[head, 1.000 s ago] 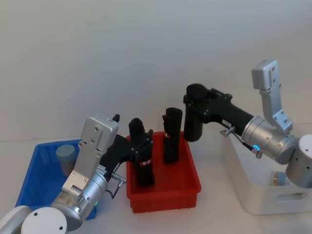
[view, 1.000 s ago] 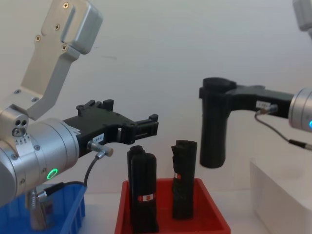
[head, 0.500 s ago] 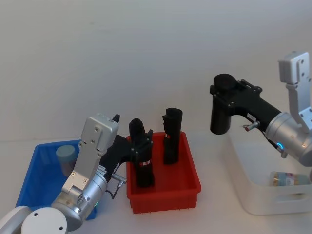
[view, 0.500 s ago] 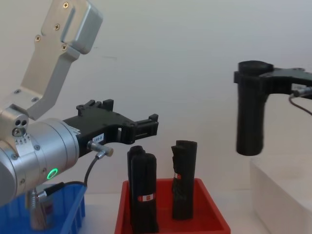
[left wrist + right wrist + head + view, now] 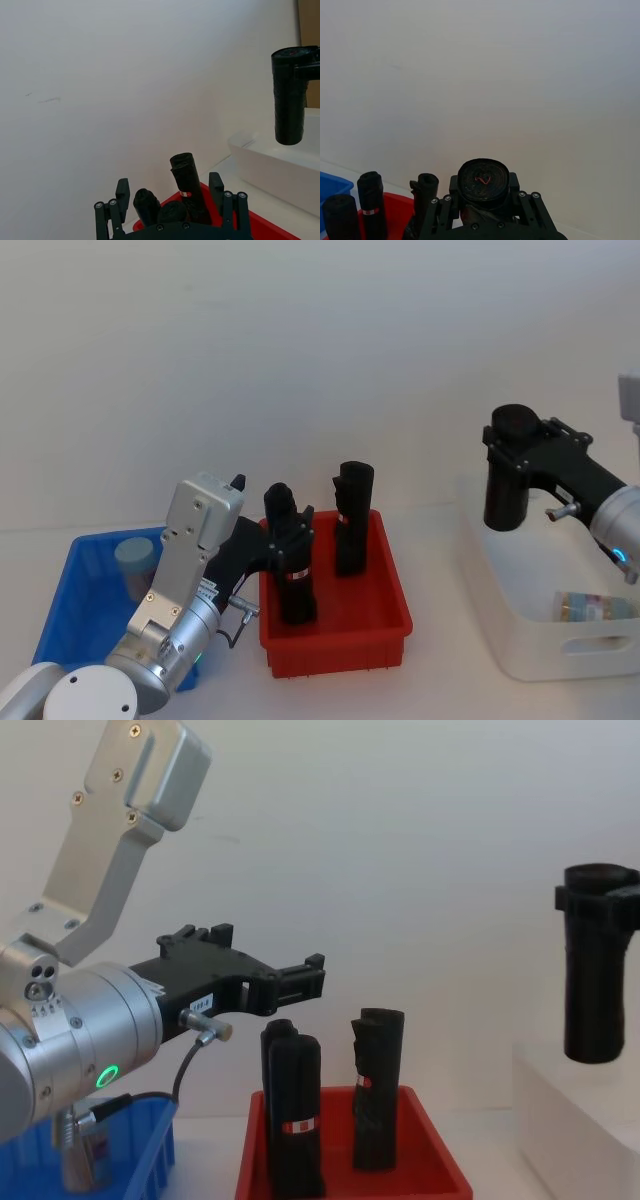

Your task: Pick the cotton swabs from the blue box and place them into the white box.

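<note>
The blue box (image 5: pixel 70 585) sits at the left with one of the cotton swabs (image 5: pixel 135 562), a clear tub with a grey-blue lid, standing in it. Another tub of cotton swabs (image 5: pixel 596 607) lies on its side in the white box (image 5: pixel 520 635) at the right. My right gripper (image 5: pixel 512 445) is shut on a tall black roll (image 5: pixel 506 480) and holds it upright above the white box's near-left part; the roll's top (image 5: pixel 483 181) faces the right wrist camera. My left gripper (image 5: pixel 169 192) hangs open just above the black rolls in the red bin.
A red bin (image 5: pixel 335 625) stands between the two boxes with three upright black rolls (image 5: pixel 289 565) (image 5: pixel 351 518) in it. In the chest view the held roll (image 5: pixel 597 975) hangs over the white box (image 5: pixel 575 1120). A plain white wall runs behind.
My right gripper has carried the black roll to the right, from above the red bin's far edge to above the white box. The left arm has stayed still.
</note>
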